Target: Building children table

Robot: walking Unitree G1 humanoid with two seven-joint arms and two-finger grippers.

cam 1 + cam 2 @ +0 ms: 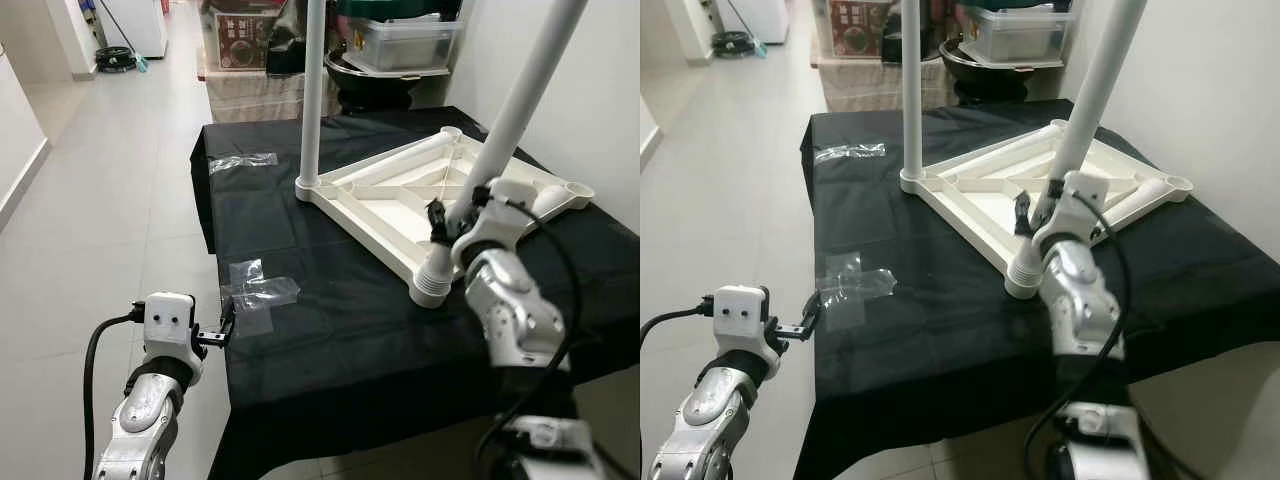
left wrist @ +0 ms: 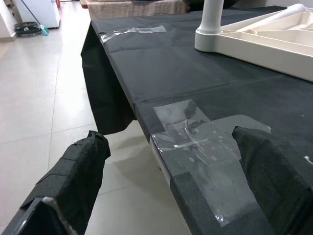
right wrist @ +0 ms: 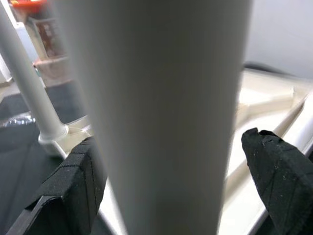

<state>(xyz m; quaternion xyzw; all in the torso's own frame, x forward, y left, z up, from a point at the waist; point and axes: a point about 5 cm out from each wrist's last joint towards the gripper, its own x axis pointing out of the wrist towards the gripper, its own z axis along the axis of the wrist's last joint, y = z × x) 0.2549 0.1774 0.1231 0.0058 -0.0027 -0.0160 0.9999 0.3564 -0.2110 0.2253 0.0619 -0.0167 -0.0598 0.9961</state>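
Left tool (image 1: pixel 226 322) spread open, empty, at bench (image 1: pixel 330 340) near edge beside clear tape (image 1: pixel 258 292), right tool (image 1: pixel 455 215) parted around tilted white leg (image 1: pixel 510 120), not clamped, upturned white tabletop (image 1: pixel 400 200) on bench, second leg (image 1: pixel 313 95) upright in left corner.

Black cloth (image 1: pixel 330 330), clear tape (image 1: pixel 262 292), plastic storage bin (image 1: pixel 400 42) behind.

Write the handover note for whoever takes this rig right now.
Right gripper: around the near table leg, fingers either side; from these views I cannot tell if they press it.
Left gripper: open, at the near-left edge of the black-clothed table, by the clear tape.
Tabletop lies upside down on the cloth.
Done: far leg stands in corner socket; near leg is still tilted, not seated.
Left: remaining corner sockets, e.g., have no legs.
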